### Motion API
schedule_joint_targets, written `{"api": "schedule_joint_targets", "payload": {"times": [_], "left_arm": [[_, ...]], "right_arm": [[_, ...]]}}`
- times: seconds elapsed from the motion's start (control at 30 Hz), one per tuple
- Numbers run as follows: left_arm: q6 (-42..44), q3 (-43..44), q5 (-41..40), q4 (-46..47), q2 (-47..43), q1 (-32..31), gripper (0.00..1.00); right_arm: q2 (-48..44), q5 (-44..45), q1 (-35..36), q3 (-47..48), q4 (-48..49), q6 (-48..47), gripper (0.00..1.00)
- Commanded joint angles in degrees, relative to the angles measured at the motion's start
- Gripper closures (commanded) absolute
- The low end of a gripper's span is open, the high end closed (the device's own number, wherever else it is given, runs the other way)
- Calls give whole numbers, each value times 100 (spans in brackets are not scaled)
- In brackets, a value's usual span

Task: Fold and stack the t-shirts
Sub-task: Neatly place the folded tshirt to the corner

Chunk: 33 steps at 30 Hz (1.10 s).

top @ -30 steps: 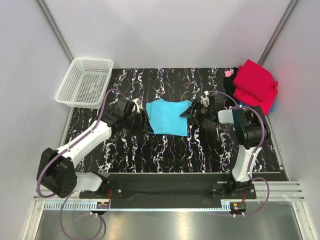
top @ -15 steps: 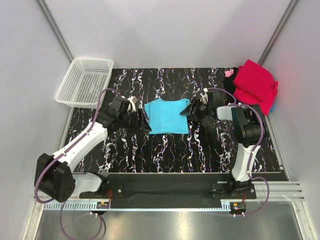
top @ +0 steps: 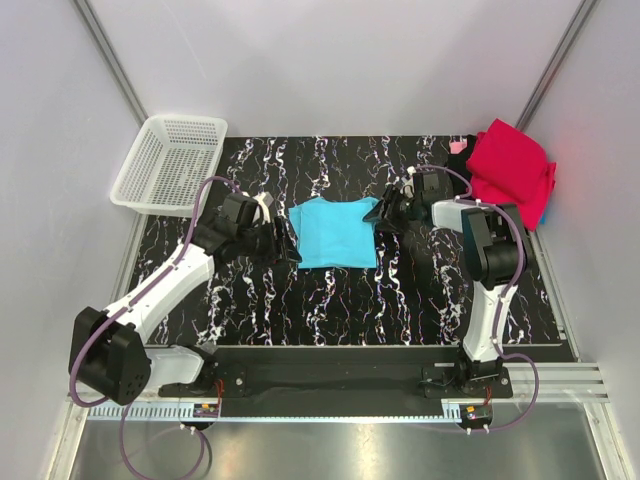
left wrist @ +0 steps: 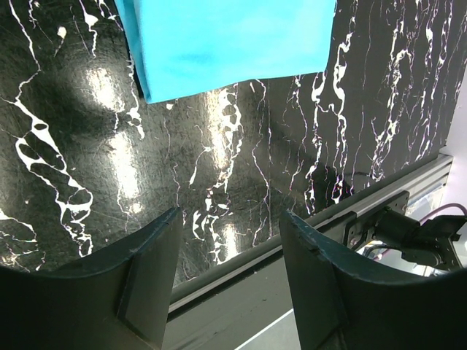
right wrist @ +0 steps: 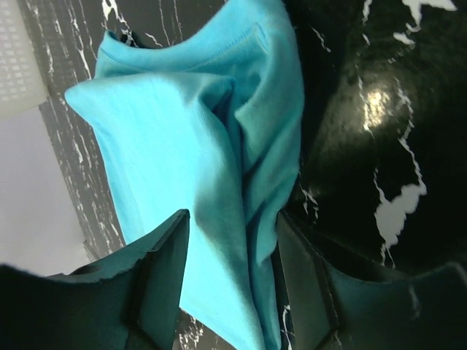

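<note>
A turquoise-blue t-shirt [top: 335, 232] lies folded flat in the middle of the black marble table. My left gripper [top: 287, 248] is open and empty at the shirt's left front corner; in the left wrist view [left wrist: 230, 219] the shirt [left wrist: 226, 36] lies beyond the fingertips. My right gripper [top: 384, 214] is open at the shirt's right edge; in the right wrist view [right wrist: 232, 219] its jaws straddle a rumpled fold of the shirt [right wrist: 182, 131]. A crimson red t-shirt [top: 512, 170] lies piled at the back right, with pink cloth [top: 458, 147] peeking out beside it.
A white plastic mesh basket [top: 170, 163] sits at the back left corner. The table's front rail [left wrist: 350, 211] shows in the left wrist view. White walls enclose the table on three sides.
The shirt has hardly changed and its right edge is still rumpled. My right gripper has moved slightly back along that edge. My left gripper has barely moved.
</note>
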Motion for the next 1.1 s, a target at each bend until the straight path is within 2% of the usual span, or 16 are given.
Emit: {"api": "schedule_joint_targets", "payload": {"times": [0.0, 0.13, 0.33, 0.6, 0.73, 0.83, 0.87, 1.07], "left_arm": [[114, -91, 183, 118, -137, 73, 40], [123, -83, 227, 127, -154, 126, 40], [123, -74, 262, 118, -172, 152, 40], [123, -91, 253, 92, -268, 179, 39], [123, -109, 235, 74, -303, 188, 39], [131, -126, 218, 66, -339, 196, 39], [140, -135, 209, 57, -347, 196, 39], [166, -179, 174, 4, -435, 223, 39]], "right_arm": [[409, -168, -13, 116, -252, -124, 41], [454, -398, -4, 152, -199, -97, 42], [358, -653, 13, 11, -216, -97, 47], [304, -793, 127, -95, -726, -299, 50], [454, -1013, 171, -33, -726, -352, 59], [568, -1206, 180, 37, -744, -378, 81], [586, -1224, 180, 55, -735, -370, 100], [393, -856, 189, 55, -919, -457, 100]]}}
